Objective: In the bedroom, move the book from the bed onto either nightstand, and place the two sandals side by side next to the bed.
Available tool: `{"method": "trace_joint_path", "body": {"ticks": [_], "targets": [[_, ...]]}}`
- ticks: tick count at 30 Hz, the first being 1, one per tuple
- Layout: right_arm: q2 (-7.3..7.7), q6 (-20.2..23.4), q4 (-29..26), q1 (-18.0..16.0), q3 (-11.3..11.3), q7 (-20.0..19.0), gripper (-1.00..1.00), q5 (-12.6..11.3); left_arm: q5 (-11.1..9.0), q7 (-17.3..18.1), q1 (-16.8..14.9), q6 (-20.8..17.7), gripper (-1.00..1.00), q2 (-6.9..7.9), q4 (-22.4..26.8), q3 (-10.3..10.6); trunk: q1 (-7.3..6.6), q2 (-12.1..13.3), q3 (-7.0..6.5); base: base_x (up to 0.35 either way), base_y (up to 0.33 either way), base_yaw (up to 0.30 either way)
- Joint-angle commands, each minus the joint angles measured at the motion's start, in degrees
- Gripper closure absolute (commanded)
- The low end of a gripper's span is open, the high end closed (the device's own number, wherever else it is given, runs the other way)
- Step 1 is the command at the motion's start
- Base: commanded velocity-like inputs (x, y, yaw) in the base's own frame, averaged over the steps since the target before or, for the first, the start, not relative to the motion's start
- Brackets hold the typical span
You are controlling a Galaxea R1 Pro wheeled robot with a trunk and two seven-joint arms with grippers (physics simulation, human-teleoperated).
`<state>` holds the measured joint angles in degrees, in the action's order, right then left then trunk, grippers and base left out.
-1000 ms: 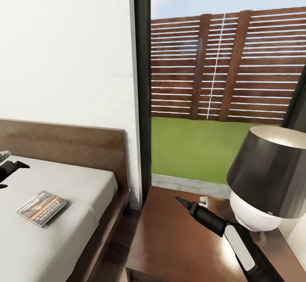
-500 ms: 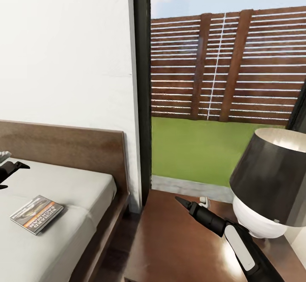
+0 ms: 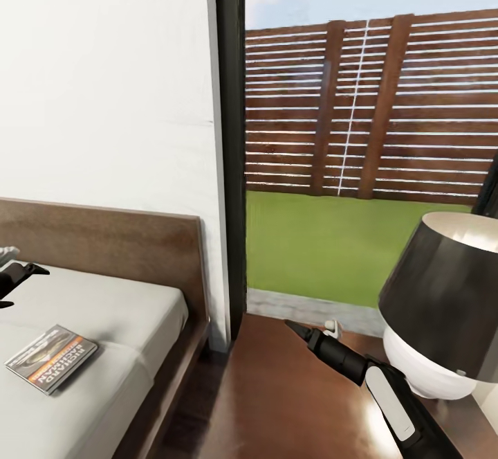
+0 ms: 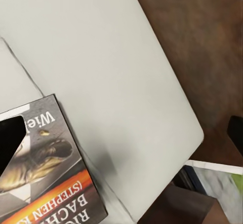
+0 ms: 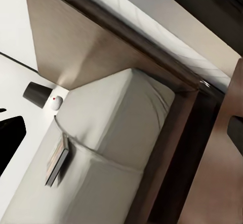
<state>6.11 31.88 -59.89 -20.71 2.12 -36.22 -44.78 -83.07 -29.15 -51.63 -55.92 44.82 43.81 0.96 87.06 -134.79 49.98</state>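
The book (image 3: 52,358), a thin paperback with an orange band, lies flat on the grey mattress of the bed (image 3: 117,307), near its window-side edge. My left gripper (image 3: 17,286) hovers open over the mattress just beyond the book. In the left wrist view the book (image 4: 45,178) lies close under the open left gripper (image 4: 121,138). My right gripper (image 3: 311,325) is open above the dark-brown nightstand (image 3: 277,403). The right wrist view looks across the open right gripper (image 5: 121,133) to the bed (image 5: 116,127) and the book (image 5: 56,160). The two sandals are out of view.
A lamp (image 3: 449,307) with a black shade and white base stands on the nightstand, right beside my right forearm. The wooden headboard (image 3: 104,244) backs the bed against the white wall. A tall black-framed window (image 3: 232,140) shows fence and grass. A narrow floor gap (image 3: 187,410) separates bed and nightstand.
The whole picture has shifted: bed and book sit further left and lower, the lamp further right, so the camera has moved. The book still lies on the mattress. Both grippers keep their pose.
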Motion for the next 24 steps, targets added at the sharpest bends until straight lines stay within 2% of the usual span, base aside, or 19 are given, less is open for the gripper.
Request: {"method": "trace_joint_path", "body": {"ticks": [1, 12, 24], "targets": [[0.04, 0.4, 0.0, 0.0, 0.1, 0.1, -1.00, -0.5, -0.6, -0.6, 0.0, 0.0, -1.00, 0.03, 0.0, 0.1, 0.00, 0.0, 0.06, 0.056, 0.000, 0.000], [0.01, 0.4, 0.0, 0.0, 0.1, 0.1, -1.00, -0.5, -0.6, -0.5, 0.0, 0.3, -1.00, -0.05, -0.7, 0.1, 0.00, 0.0, 0.06, 0.016, 0.000, 0.000], [0.04, 0.4, 0.0, 0.0, 0.0, 0.0, -1.00, -0.5, -0.3, -0.4, 0.0, 2.4, -1.00, -0.56, -3.2, 0.1, 0.00, 0.0, 0.06, 0.001, 0.000, 0.000]]}}
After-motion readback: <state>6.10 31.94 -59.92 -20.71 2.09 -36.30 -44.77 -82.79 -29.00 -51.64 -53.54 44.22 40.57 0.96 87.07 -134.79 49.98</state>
